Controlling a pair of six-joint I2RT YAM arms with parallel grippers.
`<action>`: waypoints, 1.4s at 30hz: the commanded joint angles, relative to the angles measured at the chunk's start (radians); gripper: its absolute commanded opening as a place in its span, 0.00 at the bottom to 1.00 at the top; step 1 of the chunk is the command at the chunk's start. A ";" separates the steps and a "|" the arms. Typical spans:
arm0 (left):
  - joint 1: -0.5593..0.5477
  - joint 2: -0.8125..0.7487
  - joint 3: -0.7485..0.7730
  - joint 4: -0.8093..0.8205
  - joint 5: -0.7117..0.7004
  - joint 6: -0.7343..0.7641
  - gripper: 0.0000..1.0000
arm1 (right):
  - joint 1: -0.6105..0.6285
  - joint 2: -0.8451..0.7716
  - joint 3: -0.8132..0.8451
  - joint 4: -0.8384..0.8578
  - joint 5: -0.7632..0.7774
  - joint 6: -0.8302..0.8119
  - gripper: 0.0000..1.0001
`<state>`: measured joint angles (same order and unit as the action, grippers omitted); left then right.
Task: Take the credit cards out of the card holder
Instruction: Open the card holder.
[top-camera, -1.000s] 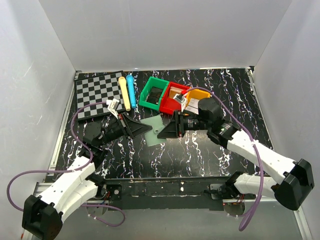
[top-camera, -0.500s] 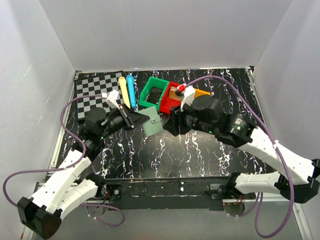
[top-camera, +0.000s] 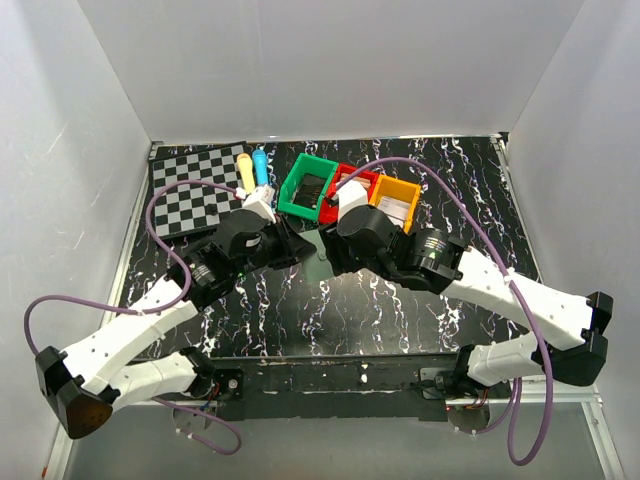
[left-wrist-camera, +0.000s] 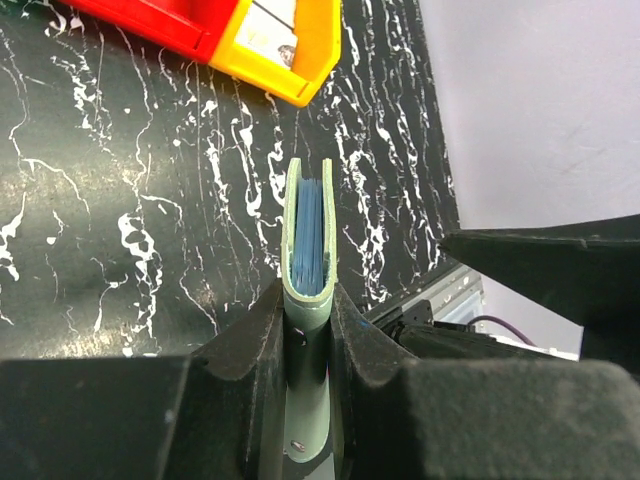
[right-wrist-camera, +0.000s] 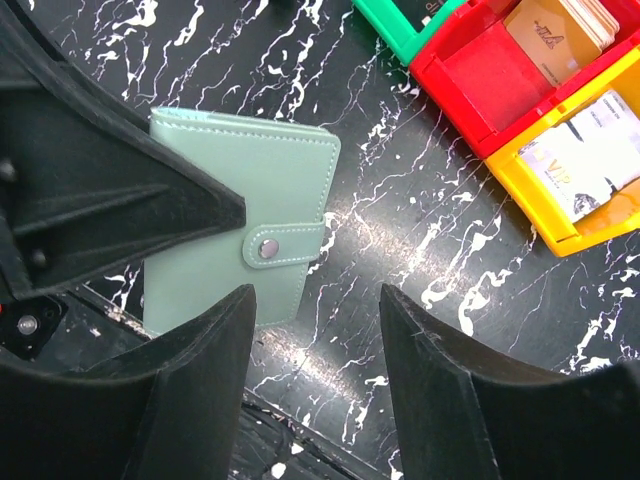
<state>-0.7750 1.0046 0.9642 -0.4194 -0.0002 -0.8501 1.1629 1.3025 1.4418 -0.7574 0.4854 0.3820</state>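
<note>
**Lowering the holder a little and offering it to the open right claw**

Pinching the card holder (left-wrist-camera: 308, 240) at its spine side, the left gripper (left-wrist-camera: 308, 300) is pressing one finger against each panel and holding it on edge. It appears to be hanging off the table (top-camera: 330, 315), just on the near side of the green bin (top-camera: 308, 185). A second ago the holder was already held in the air in front of the green bin with a claw at each side. It is now riding a little lower in the left claw alone, and both arms are crowding closer to the green bin than they were.

The right gripper (right-wrist-camera: 315, 300) is facing the holder's broad side with its fingers spread wide, gripping nothing.

The snap tab (right-wrist-camera: 285, 243) is sitting fastened across the holder's open edge. In the left wrist view only blue inner leaves are showing between the panels, and none of the credit cards is poking out. A tan card (right-wrist-camera: 545, 35) is lying in the red bin (right-wrist-camera: 470, 80) next to the green bin; whether it came from this holder cannot be told.

So the move is looking like preparation, not extraction. The holder is now being steadied where the right claw can reach it, and the snap is probably needing to be undone first.
</note>
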 joint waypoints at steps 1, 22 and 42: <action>-0.037 0.008 0.067 -0.055 -0.124 -0.039 0.00 | 0.014 0.007 0.048 0.035 0.059 0.014 0.61; -0.040 0.054 0.120 -0.098 -0.092 -0.159 0.00 | 0.035 0.093 0.063 0.050 0.071 0.060 0.54; -0.040 0.032 0.117 -0.084 -0.069 -0.170 0.00 | 0.035 0.207 0.138 -0.060 0.131 0.064 0.36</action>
<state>-0.8089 1.0702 1.0428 -0.5461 -0.0978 -1.0031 1.1992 1.4891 1.5440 -0.7780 0.5674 0.4301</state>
